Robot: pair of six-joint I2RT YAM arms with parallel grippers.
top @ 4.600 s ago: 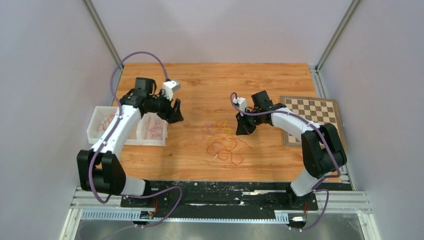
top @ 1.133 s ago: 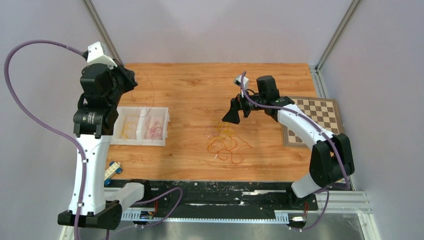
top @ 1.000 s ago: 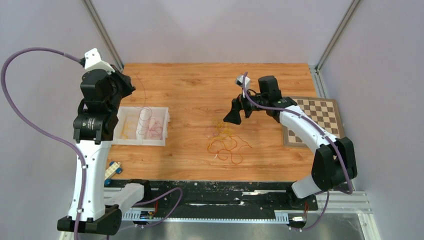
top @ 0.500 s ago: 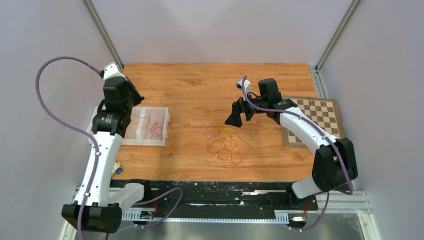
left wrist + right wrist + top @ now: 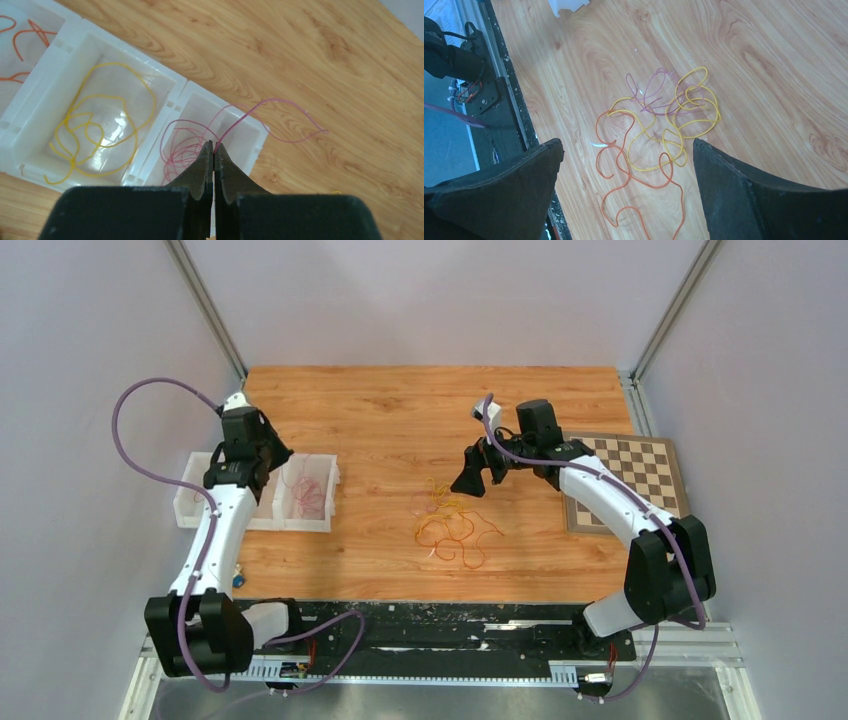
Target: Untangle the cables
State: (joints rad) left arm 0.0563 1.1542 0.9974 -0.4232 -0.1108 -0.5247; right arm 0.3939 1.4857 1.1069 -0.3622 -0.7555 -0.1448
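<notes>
Where overhead blurs it, my left wrist view shows left gripper (image 5: 213,152) pinching thin curly pink cable (image 5: 272,99); right gripper (image 5: 625,145) gapes over orange-yellow tangle (image 5: 659,125).

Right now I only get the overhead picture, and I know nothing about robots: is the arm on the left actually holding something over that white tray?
Observer: Yes. Its wrist camera shows the left gripper shut on a thin pink cable, pinched at the very fingertips.
Operator: Is the whole string inside the tray?
Observer: No. One loop reaches out past the tray rim, over the bare wood.
Operator: And the pile in the middle, is it just orange and yellow?
Observer: No. The right wrist camera shows a pink strand woven among the yellow ones in the tangle.
</notes>
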